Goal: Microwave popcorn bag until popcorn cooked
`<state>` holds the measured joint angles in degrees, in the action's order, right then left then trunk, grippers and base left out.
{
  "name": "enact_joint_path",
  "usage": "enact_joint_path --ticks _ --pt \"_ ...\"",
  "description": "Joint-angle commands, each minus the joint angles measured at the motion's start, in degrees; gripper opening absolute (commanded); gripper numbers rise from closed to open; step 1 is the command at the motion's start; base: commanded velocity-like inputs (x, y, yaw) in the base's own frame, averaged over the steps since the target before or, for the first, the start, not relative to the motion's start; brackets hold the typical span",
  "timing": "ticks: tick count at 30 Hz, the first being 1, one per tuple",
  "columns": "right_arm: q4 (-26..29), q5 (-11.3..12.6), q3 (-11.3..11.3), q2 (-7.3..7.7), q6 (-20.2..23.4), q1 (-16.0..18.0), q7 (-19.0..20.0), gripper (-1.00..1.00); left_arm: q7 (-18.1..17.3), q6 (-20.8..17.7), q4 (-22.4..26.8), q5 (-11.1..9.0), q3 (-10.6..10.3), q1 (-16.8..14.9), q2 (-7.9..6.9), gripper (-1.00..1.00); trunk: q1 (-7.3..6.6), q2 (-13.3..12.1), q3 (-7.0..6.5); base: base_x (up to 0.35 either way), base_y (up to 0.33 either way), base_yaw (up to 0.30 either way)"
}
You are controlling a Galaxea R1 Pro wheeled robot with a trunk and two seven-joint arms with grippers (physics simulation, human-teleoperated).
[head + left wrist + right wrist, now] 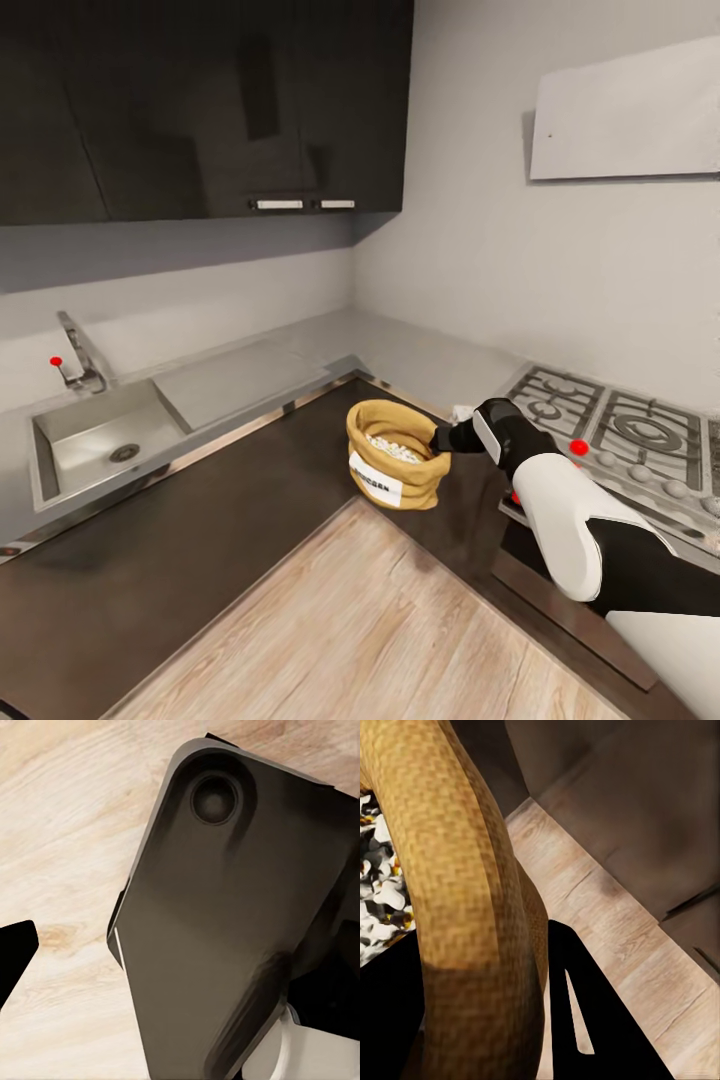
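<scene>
The tan popcorn bag (392,455) hangs in the air in front of the corner of the grey countertop (400,350), its white label facing me. Pale popcorn (393,448) fills its mouth. My right gripper (445,438) is shut on the bag's rolled rim at its right side. In the right wrist view the rim (465,907) runs between the two black fingers (592,1020), with popcorn (382,892) inside. In the left wrist view, one dark fingertip (15,960) shows over the wood floor beside a dark part of my own body (225,915). The microwave is out of view.
A steel sink (60,460) with a tap (80,355) is set in the countertop at the left. The gas hob (620,430) lies at the right under the white hood (630,110). Dark upper cabinets (200,100) hang above. Pale wood floor (380,620) lies below.
</scene>
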<state>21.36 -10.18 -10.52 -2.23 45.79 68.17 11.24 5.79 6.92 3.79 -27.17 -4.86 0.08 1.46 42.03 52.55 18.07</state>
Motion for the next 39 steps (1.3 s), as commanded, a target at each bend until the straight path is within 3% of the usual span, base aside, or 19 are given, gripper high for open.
enact_joint_path --ticks 1,28,39 --pt "0.1 -0.6 -0.4 -0.06 0.3 0.0 0.5 -1.0 0.3 0.1 0.1 -0.4 -0.5 0.0 0.02 1.0 0.01 0.0 -0.03 0.0 0.0 -0.065" --pt "0.1 -1.8 -0.4 -0.06 0.5 0.0 0.5 -1.0 0.3 0.1 0.1 -0.4 -0.5 0.0 -0.05 1.0 0.01 0.0 -2.4 0.0 0.0 -0.014" --pt "0.0 -1.7 -0.4 0.38 0.0 0.0 0.5 -1.0 0.3 0.1 0.1 -0.5 -0.5 0.0 -0.04 1.0 0.01 0.0 -2.48 0.0 0.0 0.0"
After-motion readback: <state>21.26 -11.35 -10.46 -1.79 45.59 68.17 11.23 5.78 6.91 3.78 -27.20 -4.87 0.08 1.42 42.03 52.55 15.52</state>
